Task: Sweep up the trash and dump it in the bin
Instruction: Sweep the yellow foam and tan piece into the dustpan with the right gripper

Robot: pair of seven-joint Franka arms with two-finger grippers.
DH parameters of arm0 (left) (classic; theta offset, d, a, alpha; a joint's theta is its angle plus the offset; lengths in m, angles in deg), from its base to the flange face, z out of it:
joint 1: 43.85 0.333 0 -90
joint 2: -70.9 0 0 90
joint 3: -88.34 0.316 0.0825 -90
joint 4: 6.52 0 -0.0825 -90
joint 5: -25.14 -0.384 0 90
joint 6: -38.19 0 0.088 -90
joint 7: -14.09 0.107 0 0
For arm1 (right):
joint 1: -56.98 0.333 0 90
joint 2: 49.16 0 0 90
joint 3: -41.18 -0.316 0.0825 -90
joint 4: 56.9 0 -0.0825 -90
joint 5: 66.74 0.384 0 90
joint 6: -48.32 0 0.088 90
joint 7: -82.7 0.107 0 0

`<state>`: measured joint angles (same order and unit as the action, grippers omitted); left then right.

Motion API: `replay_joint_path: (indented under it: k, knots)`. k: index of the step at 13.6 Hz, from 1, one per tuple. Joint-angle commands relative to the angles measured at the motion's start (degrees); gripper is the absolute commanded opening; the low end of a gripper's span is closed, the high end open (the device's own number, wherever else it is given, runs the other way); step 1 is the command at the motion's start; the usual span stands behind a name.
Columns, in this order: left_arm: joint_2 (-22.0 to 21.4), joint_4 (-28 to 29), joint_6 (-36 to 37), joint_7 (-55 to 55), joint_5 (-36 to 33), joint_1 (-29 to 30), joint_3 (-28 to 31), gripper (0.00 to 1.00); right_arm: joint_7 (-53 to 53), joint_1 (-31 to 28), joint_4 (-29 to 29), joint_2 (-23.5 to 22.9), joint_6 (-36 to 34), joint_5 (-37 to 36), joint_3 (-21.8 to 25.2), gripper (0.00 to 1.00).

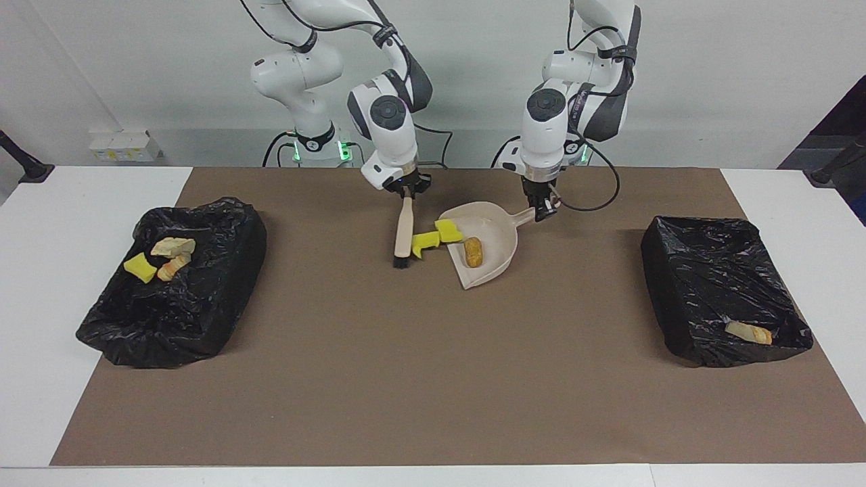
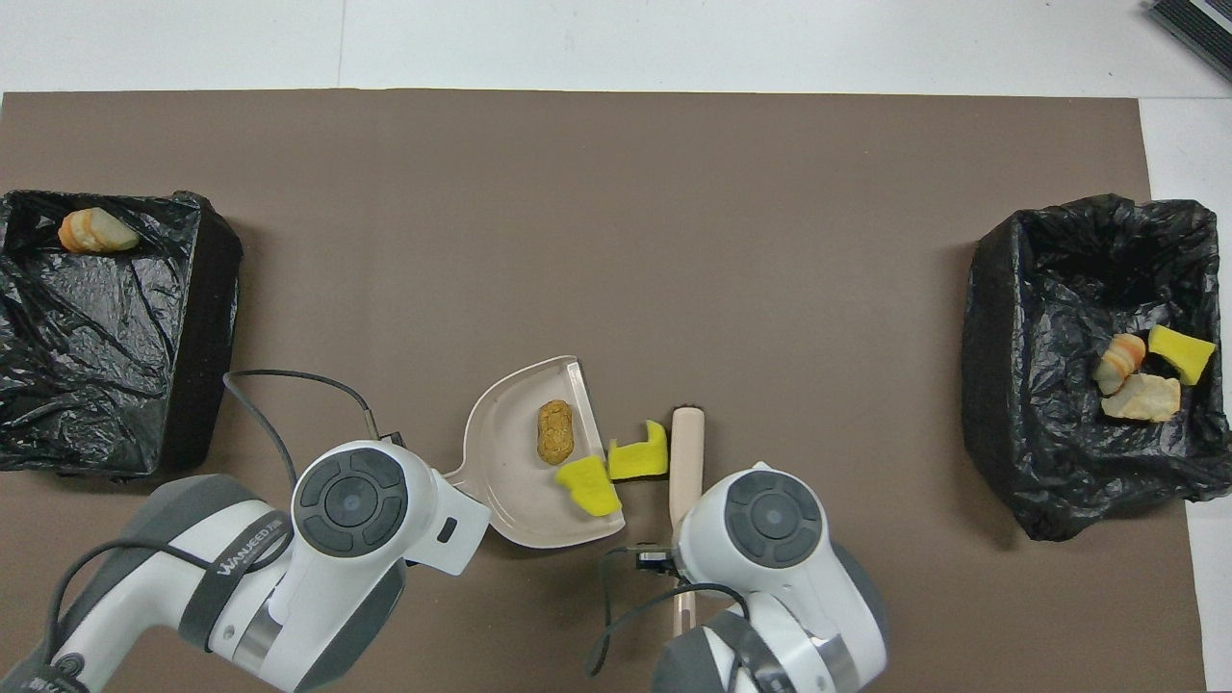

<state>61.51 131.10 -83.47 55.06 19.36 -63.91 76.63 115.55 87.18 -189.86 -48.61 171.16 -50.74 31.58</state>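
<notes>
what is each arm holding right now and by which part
The right gripper holds the brush by the top of its handle; the left gripper holds the dustpan by the end of its handle.

Beige plastic dustpan [image 1: 490,238] [image 2: 510,481] mid-table on the brown mat [image 1: 433,379]. Golden-brown bread lump [image 1: 473,251] [image 2: 554,432] in the pan. One yellow sponge chunk [image 1: 448,230] [image 2: 589,484] on the pan's lip, a second notched yellow sponge chunk [image 1: 425,243] [image 2: 639,454] touching it, between pan and beige-handled brush [image 1: 403,233] [image 2: 684,452]. Black-lined bin [image 1: 174,281] [image 2: 1097,371] at the right arm's end: three scraps inside. Other black-lined bin [image 1: 724,287] [image 2: 106,327] at the left arm's end: one tan scrap [image 1: 748,332] [image 2: 94,231] inside.
</notes>
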Motion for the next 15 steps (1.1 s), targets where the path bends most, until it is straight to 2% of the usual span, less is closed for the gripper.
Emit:
replay_joint_path:
  k: [1,3,5,7,12,15]
  knots:
    - [-1.87,1.86,-0.42,-1.33,-0.28,-0.86,0.45,0.0,-6.36,2.66,7.78,-5.91,0.38,8.56,-0.42,0.0]
    - [-1.87,1.77,-0.51,-1.86,-0.28,-0.78,0.45,0.0,-8.76,4.34,10.08,-6.79,0.91,13.78,-0.42,0.0]
    - [-1.69,1.6,-0.51,-2.29,-0.28,-0.51,0.45,0.0,-10.43,4.26,10.61,-6.97,0.04,12.84,-0.42,0.0]
    - [-1.52,1.51,-0.86,-3.69,-0.19,-0.07,0.54,0.0,-13.16,1.99,10.61,-6.27,-3.64,12.13,0.19,0.0]
    - [-0.64,1.25,-3.94,-10.8,1.82,2.12,0.63,0.0,-14.83,-5.31,13.51,-5.03,-12.09,0.02,-0.16,0.0]
    - [-1.25,1.16,-3.42,-13.09,4.8,4.14,0.71,0.0,-15.01,-5.15,13.07,-4.51,-12.01,-2.02,-0.16,0.0]
